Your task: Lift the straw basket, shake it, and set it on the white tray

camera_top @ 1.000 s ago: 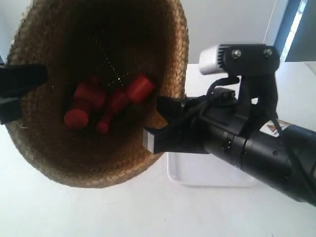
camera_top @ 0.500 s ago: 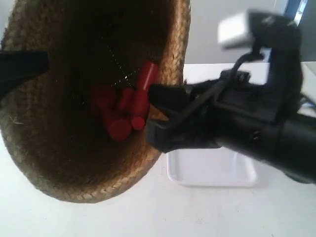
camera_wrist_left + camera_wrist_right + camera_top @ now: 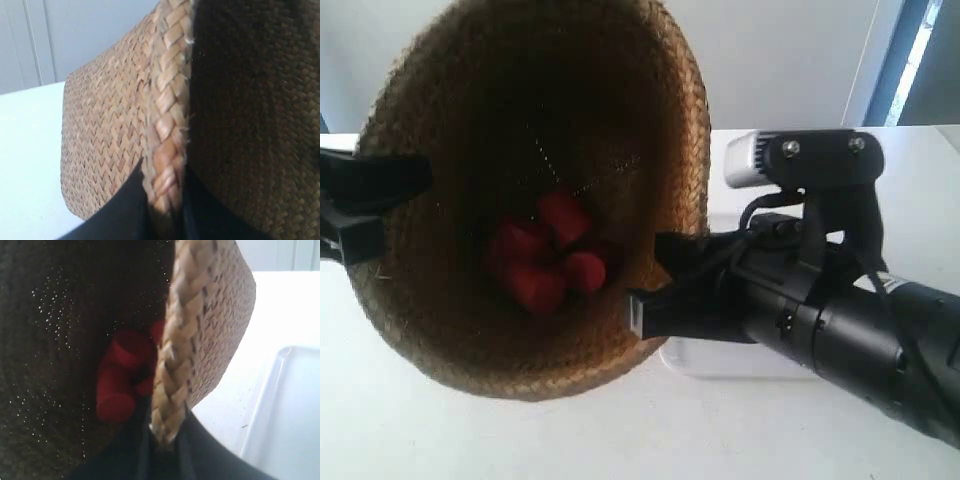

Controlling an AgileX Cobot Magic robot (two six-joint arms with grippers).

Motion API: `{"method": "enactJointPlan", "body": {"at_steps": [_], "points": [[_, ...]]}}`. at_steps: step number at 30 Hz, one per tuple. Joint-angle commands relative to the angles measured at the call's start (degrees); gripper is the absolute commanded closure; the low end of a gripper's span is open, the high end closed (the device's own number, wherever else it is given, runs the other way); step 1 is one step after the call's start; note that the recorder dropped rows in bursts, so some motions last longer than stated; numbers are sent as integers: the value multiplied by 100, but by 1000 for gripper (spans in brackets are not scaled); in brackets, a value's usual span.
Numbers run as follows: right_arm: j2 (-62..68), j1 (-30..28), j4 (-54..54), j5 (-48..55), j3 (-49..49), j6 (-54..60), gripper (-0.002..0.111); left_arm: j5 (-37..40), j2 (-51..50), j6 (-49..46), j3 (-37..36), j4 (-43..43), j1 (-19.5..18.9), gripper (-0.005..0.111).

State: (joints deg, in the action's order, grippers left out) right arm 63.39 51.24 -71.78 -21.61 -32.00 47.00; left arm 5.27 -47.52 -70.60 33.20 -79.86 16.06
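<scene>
The straw basket (image 3: 470, 330) hangs in the air close to the exterior camera, its dark mouth facing it. Several red cylinders (image 3: 545, 260) lie in a heap on its bottom. My left gripper (image 3: 165, 200) is shut on the braided rim (image 3: 167, 125). The right gripper (image 3: 165, 437) is shut on the opposite side of the rim (image 3: 175, 340), and the red pieces (image 3: 120, 385) show inside the basket there. In the exterior view the black fingers (image 3: 370, 190) pinch the rim at the left, and the other gripper (image 3: 665, 285) holds it at the right. The white tray (image 3: 720, 360) lies on the table, mostly behind the arm at the exterior view's right.
A white table (image 3: 620, 430) stretches under the basket. The tray's rim (image 3: 265, 400) appears beside and below the basket in the right wrist view. The arm at the exterior view's right (image 3: 860, 340) with its camera block (image 3: 800, 160) crosses in front of the tray.
The basket has been shaken: it swung up and back down between the frames. The red cylinders tumbled from a spread-out row into a tight cluster. Both grippers kept their hold.
</scene>
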Motion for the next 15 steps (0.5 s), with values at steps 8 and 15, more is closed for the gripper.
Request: {"method": "enactJointPlan", "body": {"at_steps": [8, 15], "points": [[-419, -37, 242, 631, -296, 423, 108, 787, 322, 181, 309, 5, 62, 107], [-799, 222, 111, -197, -443, 677, 108, 99, 731, 728, 219, 384, 62, 107]]}}
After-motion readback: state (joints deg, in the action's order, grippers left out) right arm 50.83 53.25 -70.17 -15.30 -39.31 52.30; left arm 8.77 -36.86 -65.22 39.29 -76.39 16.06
